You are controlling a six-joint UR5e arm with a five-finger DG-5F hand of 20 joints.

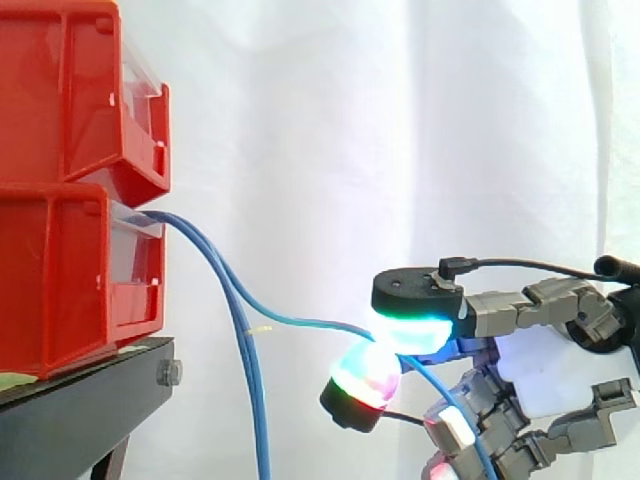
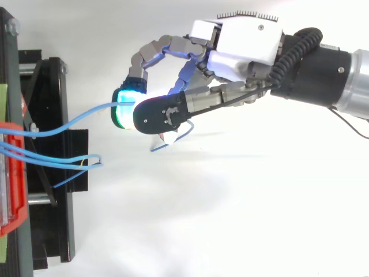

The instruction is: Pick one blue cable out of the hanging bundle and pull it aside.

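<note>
The pull-aside step is in hand: the robot's jointed grey hand (image 2: 236, 37) has its glowing fingertips (image 1: 410, 335) pinched shut on one thin blue cable (image 1: 300, 322). The cable runs from the lower red plastic bin (image 1: 60, 280), apart from the hanging bundle of blue cables (image 1: 250, 400). The next move, I judge, calls for a steady sideways draw away from the bundle — with the pinch held firm.

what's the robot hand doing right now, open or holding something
The robot hand: shut on one blue cable, pinched between its glowing pads.
</note>
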